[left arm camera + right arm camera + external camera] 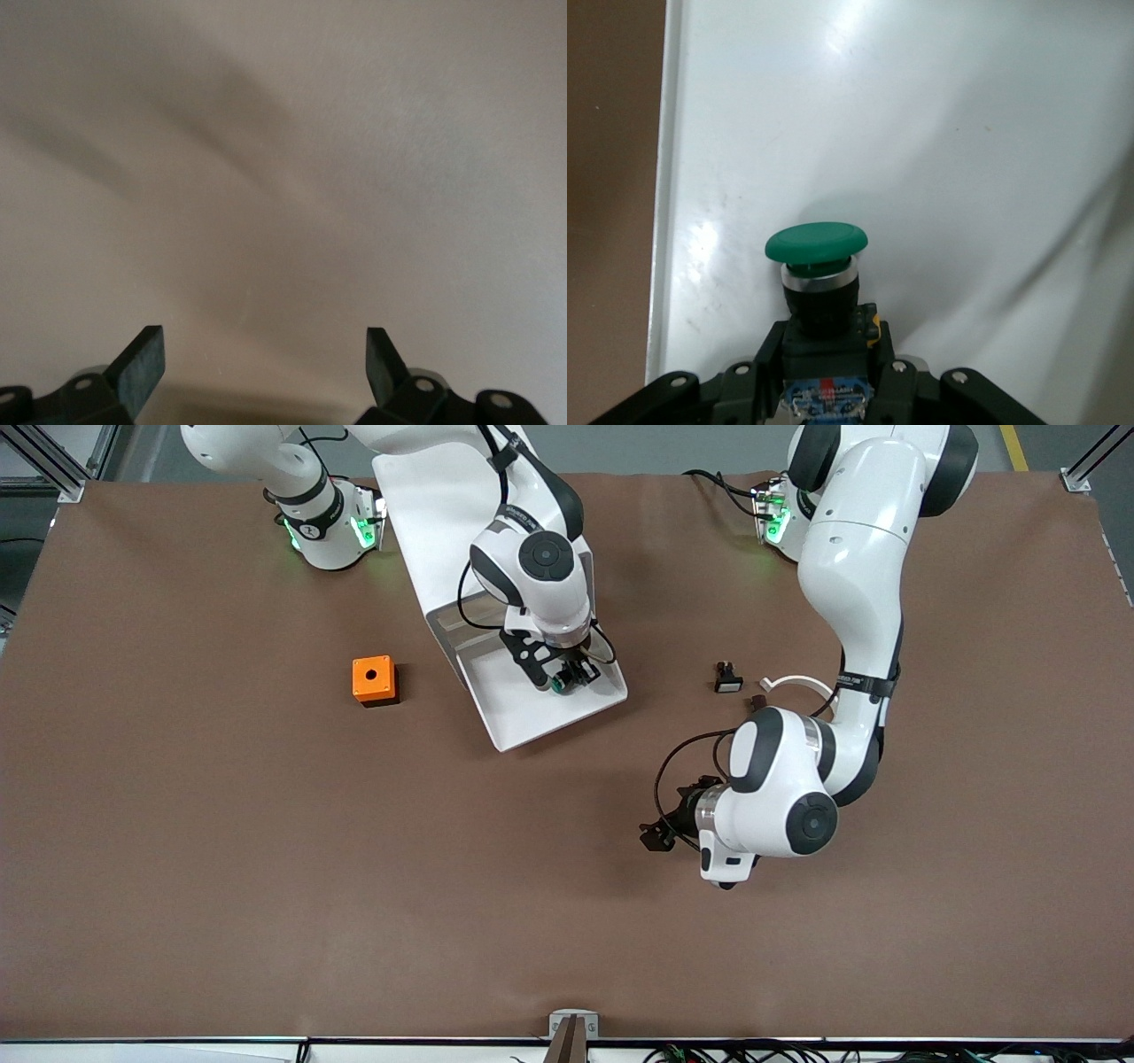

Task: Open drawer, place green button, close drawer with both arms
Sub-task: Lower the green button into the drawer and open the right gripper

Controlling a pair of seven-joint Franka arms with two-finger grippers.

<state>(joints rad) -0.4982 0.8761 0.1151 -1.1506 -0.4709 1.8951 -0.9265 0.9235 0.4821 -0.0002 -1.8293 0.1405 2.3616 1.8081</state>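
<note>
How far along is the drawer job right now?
The drawer is already pulled open. The right hand is over it, shut on the green button, which is not yet released. The left hand waits open over bare table. Left: letting the button go and closing the drawer.

Legible text: very little.

- Right arm base (323, 522), at the worktop (221, 850) edge farthest from the front camera: a black band around it carries a small white mark that looks like the digit "1".
- Right arm link (532, 522), just above the drawer (532, 717): a short line of pale lettering on a black band, not readable.
- Button (818, 266), right wrist view: a blue and red label on its body beneath the green cap, print unreadable.
</note>
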